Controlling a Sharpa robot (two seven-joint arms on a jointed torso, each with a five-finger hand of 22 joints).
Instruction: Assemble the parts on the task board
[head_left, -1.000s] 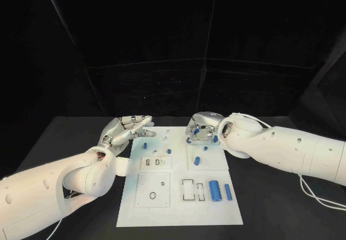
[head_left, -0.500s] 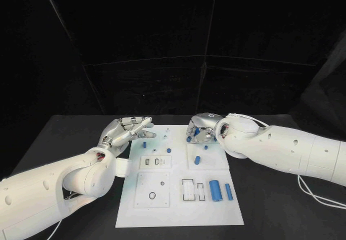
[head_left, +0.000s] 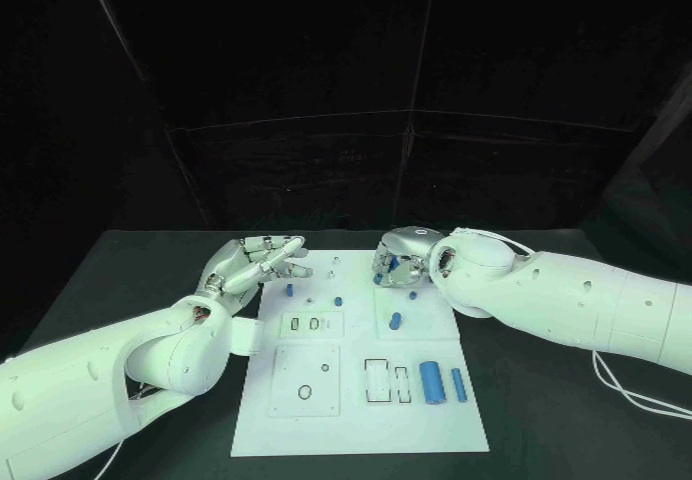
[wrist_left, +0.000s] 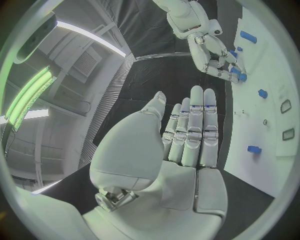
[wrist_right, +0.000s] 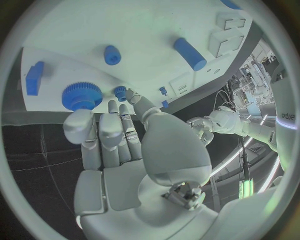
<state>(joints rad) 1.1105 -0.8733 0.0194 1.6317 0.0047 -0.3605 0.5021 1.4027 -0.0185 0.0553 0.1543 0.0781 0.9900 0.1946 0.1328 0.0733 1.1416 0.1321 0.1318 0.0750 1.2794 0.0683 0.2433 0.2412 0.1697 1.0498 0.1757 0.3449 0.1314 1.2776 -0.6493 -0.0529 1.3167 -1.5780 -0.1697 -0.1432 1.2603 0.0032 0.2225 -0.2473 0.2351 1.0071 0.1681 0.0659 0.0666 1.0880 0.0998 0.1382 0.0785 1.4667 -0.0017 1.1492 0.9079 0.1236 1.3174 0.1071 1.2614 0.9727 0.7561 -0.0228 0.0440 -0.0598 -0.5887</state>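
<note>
The white task board (head_left: 361, 410) lies in the middle of the black table. My right hand (head_left: 400, 261) hangs curled over its far right corner. There its fingertips (wrist_right: 80, 121) touch the rim of a blue gear (wrist_right: 81, 95) on the board, and the thumb lies beside a small blue knob (wrist_right: 119, 91). Whether the hand grips the gear I cannot tell. My left hand (head_left: 260, 258) hovers at the board's far left edge, fingers nearly straight and together (wrist_left: 190, 130), holding nothing.
Two blue cylinders (head_left: 430, 380) (head_left: 456, 384) lie at the board's near right. Blue pegs (head_left: 395, 321) (head_left: 338, 300) (head_left: 289, 291) stand further back. A blue block (wrist_right: 34, 77) sits near the gear. Recessed slots (head_left: 307, 324) and a plate (head_left: 306, 380) occupy the left half.
My right hand has sunk slightly toward the board. The left hand has stayed almost still.
</note>
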